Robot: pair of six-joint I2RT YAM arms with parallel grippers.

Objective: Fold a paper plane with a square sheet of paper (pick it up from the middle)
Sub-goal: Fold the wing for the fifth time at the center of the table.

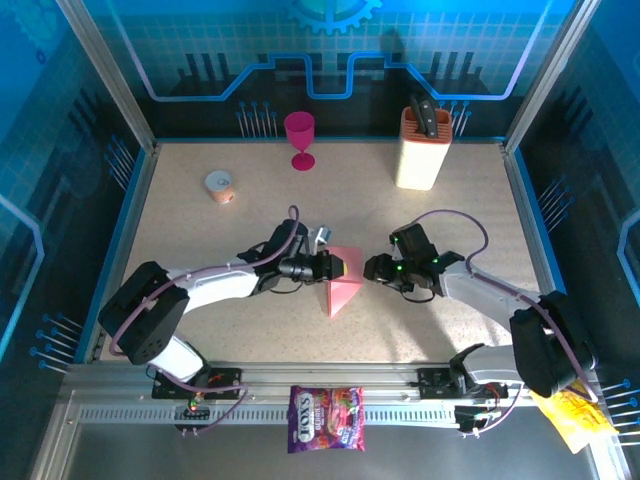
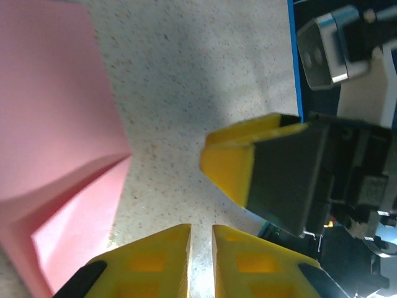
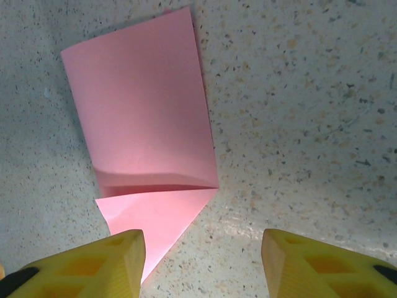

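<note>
The salmon-pink sheet of paper lies flat at the table's middle, folded into a narrow strip with a pointed triangular end toward the arms. My left gripper sits raised at the paper's left edge. In the left wrist view its jaws are shut to a thin slit with bare table showing through, and the paper lies off to their left. My right gripper faces it from the right. Its jaws stand about half open above the table, the left finger over the tip of the paper. Neither gripper holds anything.
A magenta goblet and a cream knife block stand along the back edge, with a small roll at the back left. A purple candy bag lies on the front rail, and a yellow wrapper at the front right.
</note>
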